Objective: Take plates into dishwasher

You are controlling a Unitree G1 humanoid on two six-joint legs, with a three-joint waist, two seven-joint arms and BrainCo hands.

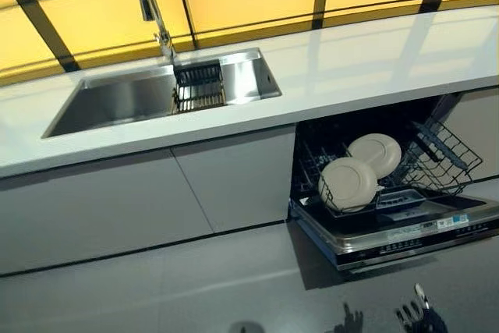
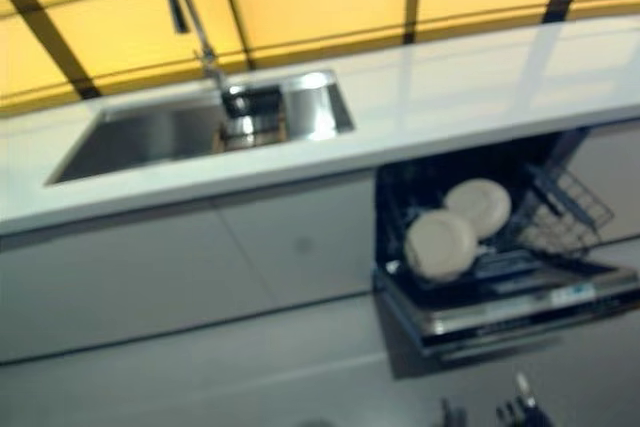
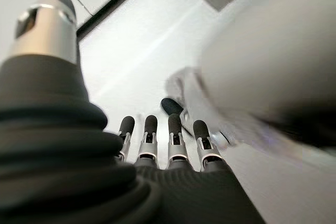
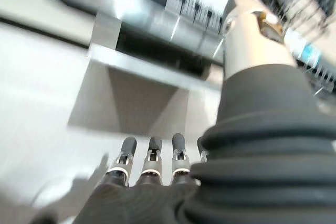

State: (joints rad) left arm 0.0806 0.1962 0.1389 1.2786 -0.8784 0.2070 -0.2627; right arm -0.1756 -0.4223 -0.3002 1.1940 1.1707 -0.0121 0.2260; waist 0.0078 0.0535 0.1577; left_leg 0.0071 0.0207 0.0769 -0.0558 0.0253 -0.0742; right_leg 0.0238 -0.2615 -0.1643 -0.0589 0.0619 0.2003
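Two cream plates stand on edge in the lower rack of the open dishwasher: one in front, one behind it. The rack is pulled out over the lowered door. My right hand shows at the bottom edge, below the door and well apart from the plates; its fingers are straight with nothing in them. My left hand appears only in the left wrist view, low over the floor, with straight fingers that hold nothing.
A white countertop runs across above the dishwasher. A steel sink with a tall faucet is set into it at the left. Grey cabinet fronts stand left of the dishwasher, above grey floor.
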